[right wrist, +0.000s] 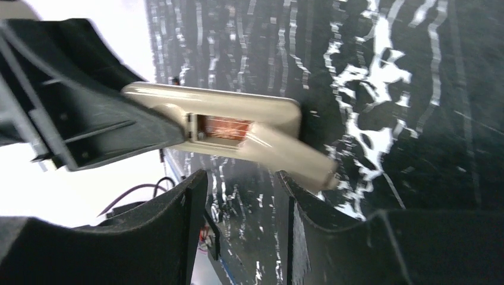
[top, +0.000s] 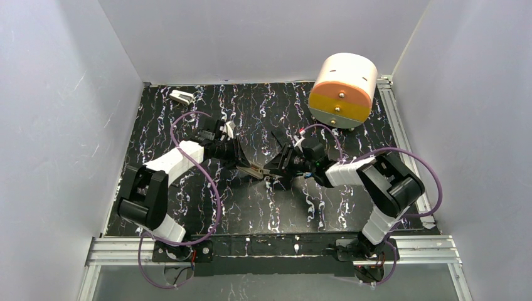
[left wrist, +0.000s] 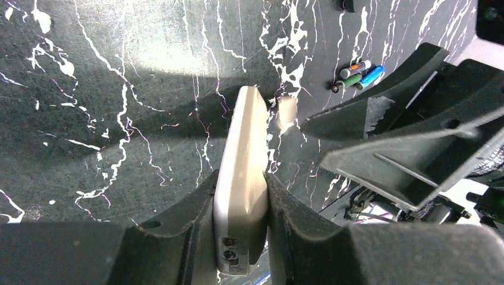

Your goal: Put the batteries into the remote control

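Now left pincer (left wrist: 241, 190) clenched on remote control (left wrist: 243, 136), right pincer (right wrist: 241, 178) released just under it. Cover already off.

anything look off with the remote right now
Yes: the remote control, clamped on edge in the left gripper, has its battery cover fully off the open compartment. No battery shows inside; the batteries lie on the table.

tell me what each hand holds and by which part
The left hand clamps the remote control near one end; the right hand is open, holding nothing.
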`<action>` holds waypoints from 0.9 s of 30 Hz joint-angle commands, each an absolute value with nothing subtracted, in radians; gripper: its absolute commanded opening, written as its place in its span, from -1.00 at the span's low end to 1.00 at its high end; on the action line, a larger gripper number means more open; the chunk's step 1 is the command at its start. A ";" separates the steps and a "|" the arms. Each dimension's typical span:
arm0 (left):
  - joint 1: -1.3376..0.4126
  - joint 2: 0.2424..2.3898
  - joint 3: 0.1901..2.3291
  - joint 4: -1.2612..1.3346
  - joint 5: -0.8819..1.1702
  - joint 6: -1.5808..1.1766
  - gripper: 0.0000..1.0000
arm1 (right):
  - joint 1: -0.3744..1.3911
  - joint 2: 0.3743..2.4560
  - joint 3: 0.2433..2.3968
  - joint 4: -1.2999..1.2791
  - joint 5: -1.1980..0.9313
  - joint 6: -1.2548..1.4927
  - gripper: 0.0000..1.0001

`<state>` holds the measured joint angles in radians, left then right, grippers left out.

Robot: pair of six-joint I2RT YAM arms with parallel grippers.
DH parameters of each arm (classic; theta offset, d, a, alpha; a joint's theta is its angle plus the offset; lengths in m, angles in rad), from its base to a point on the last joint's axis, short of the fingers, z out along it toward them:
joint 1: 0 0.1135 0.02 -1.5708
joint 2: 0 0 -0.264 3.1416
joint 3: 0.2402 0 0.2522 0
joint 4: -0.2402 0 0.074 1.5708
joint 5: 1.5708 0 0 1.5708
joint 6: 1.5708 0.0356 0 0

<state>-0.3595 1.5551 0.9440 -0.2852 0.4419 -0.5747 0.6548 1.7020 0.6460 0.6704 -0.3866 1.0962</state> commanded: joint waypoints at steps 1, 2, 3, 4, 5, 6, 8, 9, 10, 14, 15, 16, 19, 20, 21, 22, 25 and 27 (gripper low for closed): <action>-0.365 1.583 0.950 -0.444 0.341 -0.522 -1.00 | 0.644 1.682 0.697 0.417 -0.307 1.030 0.07; -0.364 1.585 0.951 -0.444 0.341 -0.523 -1.00 | 0.635 1.689 0.692 0.407 -0.309 1.035 0.07; -0.365 1.587 0.950 -0.445 0.341 -0.523 -1.00 | 0.628 1.698 0.686 0.409 -0.321 1.040 0.07; -0.365 1.590 0.948 -0.446 0.338 -0.524 -1.00 | 0.624 1.703 0.681 0.416 -0.328 1.043 0.07; -0.364 1.591 0.947 -0.448 0.337 -0.525 -1.00 | 0.623 1.704 0.680 0.423 -0.333 1.042 0.07; -0.365 1.590 0.946 -0.449 0.334 -0.523 -1.00 | 0.623 1.701 0.679 0.430 -0.338 1.038 0.07; -0.364 1.585 0.945 -0.451 0.330 -0.522 -1.00 | 0.623 1.693 0.686 0.449 -0.356 1.022 0.08; -0.365 1.582 0.946 -0.452 0.329 -0.520 -1.00 | 0.624 1.692 0.695 0.444 -0.364 1.009 0.08; -0.365 1.580 0.948 -0.455 0.328 -0.517 -1.00 | 0.623 1.691 0.704 0.432 -0.369 0.995 0.08; -0.364 1.558 0.977 -0.461 0.350 -0.484 -1.00 | 0.623 1.665 0.741 0.387 -0.379 0.920 0.08; -0.364 1.546 0.987 -0.467 0.358 -0.465 -1.00 | 0.623 1.649 0.753 0.377 -0.378 0.899 0.08; -0.364 1.536 1.003 -0.479 0.368 -0.441 -1.00 | 0.623 1.628 0.759 0.374 -0.382 0.876 0.08; -0.364 1.500 1.054 -0.523 0.417 -0.360 -1.00 | 0.623 1.551 0.775 0.384 -0.415 0.767 0.11; -0.364 1.488 1.072 -0.537 0.452 -0.324 -1.00 | 0.623 1.522 0.777 0.380 -0.427 0.711 0.16; -0.364 1.479 1.091 -0.550 0.494 -0.297 -1.00 | 0.623 1.489 0.777 0.371 -0.434 0.647 0.27; -0.364 1.471 1.105 -0.559 0.536 -0.267 -1.00 | 0.624 1.455 0.772 0.355 -0.440 0.574 0.42; -0.364 1.443 1.137 -0.576 0.694 -0.185 -1.00 | 0.623 1.357 0.758 0.288 -0.478 0.365 0.85; -0.366 1.421 1.148 -0.575 0.815 -0.141 -1.00 | 0.623 1.319 0.764 0.226 -0.541 0.256 0.95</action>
<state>-0.3622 1.5063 1.0908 -0.5175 0.5533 -0.2878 0.6231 1.4014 0.7300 0.3256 -0.4347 0.5732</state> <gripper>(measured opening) 0.261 0.934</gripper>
